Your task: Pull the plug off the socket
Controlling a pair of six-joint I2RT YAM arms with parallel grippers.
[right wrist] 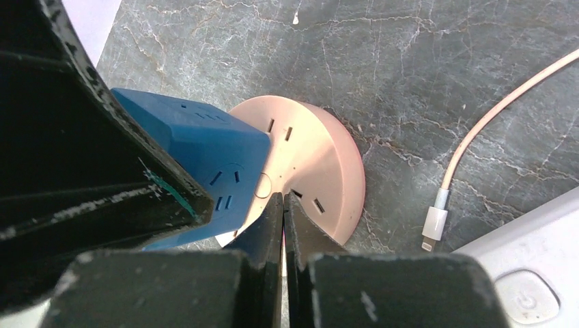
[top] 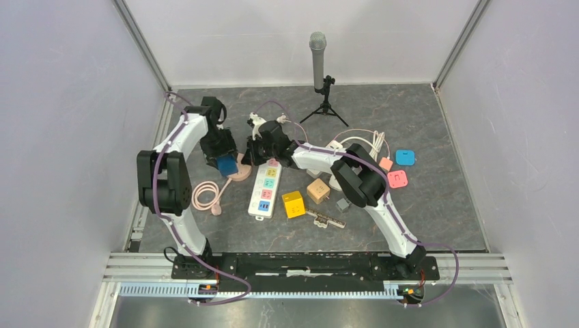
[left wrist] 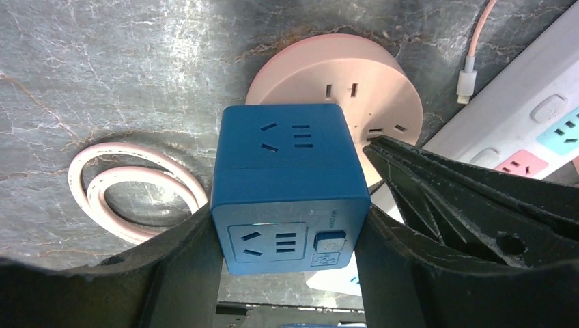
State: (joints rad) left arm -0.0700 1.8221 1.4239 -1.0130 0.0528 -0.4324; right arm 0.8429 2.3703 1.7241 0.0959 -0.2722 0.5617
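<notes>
Grey marbled tabletop (top: 423, 225). Pull-off step in hand: clamps blue cube plug (left wrist: 287, 157) in left gripper (left wrist: 288, 236), over 9 o'clock edge of pink round socket (left wrist: 369, 75). Presses closed, empty right gripper (right wrist: 283, 205) onto socket. Next, probably: lift plug straight up, with socket pinned.

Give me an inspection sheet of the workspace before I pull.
Surface: grey marbled tabletop, crowded mid-table.
Job's things: blue cube plug against round pink socket; prongs hidden.
Clutter: white power strip, yellow cube, tan cube, ruler.
Grippers: left gripper clamps the plug's sides; right gripper shut, tips on the socket.
Cables: coiled pink cord beside the socket; pink charging lead, connector lying unplugged.
Surroundings: microphone on tripod at the back; plain walls.
</notes>
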